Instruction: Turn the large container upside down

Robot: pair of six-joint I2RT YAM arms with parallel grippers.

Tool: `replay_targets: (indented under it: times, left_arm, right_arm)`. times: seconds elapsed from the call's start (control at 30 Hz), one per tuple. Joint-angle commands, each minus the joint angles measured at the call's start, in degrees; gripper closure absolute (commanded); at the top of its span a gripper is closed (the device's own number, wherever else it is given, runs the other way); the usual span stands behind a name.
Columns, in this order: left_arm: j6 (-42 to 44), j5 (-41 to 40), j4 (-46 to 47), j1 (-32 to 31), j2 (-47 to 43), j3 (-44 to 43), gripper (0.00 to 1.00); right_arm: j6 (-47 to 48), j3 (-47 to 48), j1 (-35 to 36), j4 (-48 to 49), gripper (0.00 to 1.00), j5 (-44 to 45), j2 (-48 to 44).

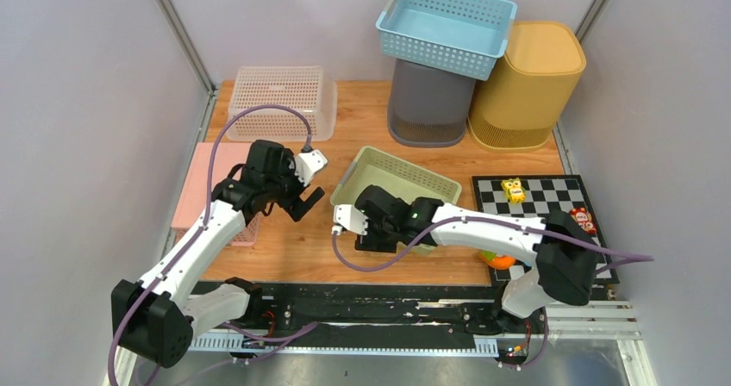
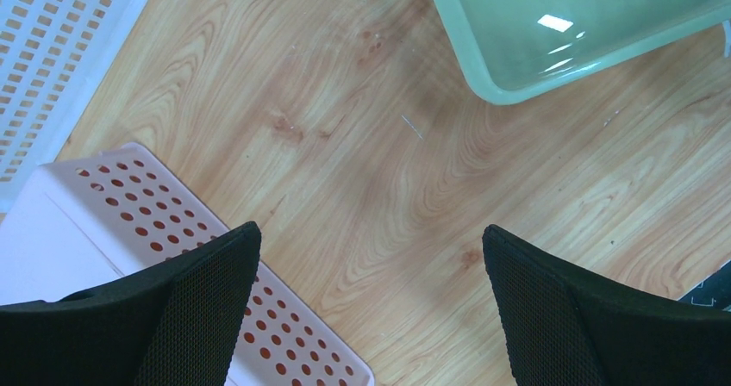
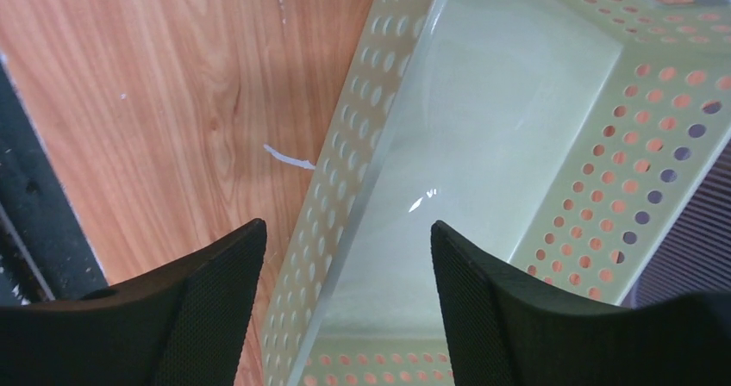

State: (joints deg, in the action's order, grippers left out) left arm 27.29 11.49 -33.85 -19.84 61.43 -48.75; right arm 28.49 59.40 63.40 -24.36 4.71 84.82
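Straddling wall | right pincer point(image 3: 346, 235) open, gripping nothing | green basket point(image 3: 366, 102) side wall between its fingers, tub ahead | pinch wall firmly, then roll wrist, else slips | left pincer point(image 2: 371, 235) wide open, empty

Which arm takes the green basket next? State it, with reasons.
Right. The right gripper is open, its fingers astride one perforated wall of the green basket. The left gripper, also open, hangs over bare wood beside the pink basket, apart from the green one.
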Motion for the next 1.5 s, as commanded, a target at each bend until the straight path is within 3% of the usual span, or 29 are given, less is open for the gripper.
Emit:
replay_targets:
  times: [0.0,0.13,0.3,0.47,0.93,1.27,1.47]
  left_arm:
    - [0.16,-0.27,1.32,0.32,-1.37,0.93,0.00]
    - [0.08,-0.18,1.45,0.35,-1.79,1.03,0.00]
    - [0.12,-0.20,1.55,0.32,-1.92,1.18,0.00]
    - [0.13,-0.16,1.60,0.32,-2.16,1.29,0.00]
    - [0.49,0.50,1.16,0.32,-4.28,-0.42,0.00]
    - [4.42,1.56,-7.36,0.32,-8.53,-16.62,0.00]
    - [4.61,5.72,-10.05,0.32,-11.41,-19.97,0.00]
  right_arm:
    - [-3.96,1.75,1.03,0.01,0.31,7.32,3.68]
    - [-4.88,2.40,1.03,0.01,0.45,9.42,4.78]
    - [-5.41,3.15,0.96,-0.74,0.75,8.16,5.95]
    - [-6.37,4.24,0.98,-2.68,0.96,5.94,6.25]
    - [-8.66,9.05,0.57,-9.13,0.98,-3.57,2.38]
    - [-10.72,20.89,-4.30,-21.24,0.98,-26.77,-1.43]
    - [-14.42,25.47,-7.70,-24.15,0.98,-40.64,0.36]
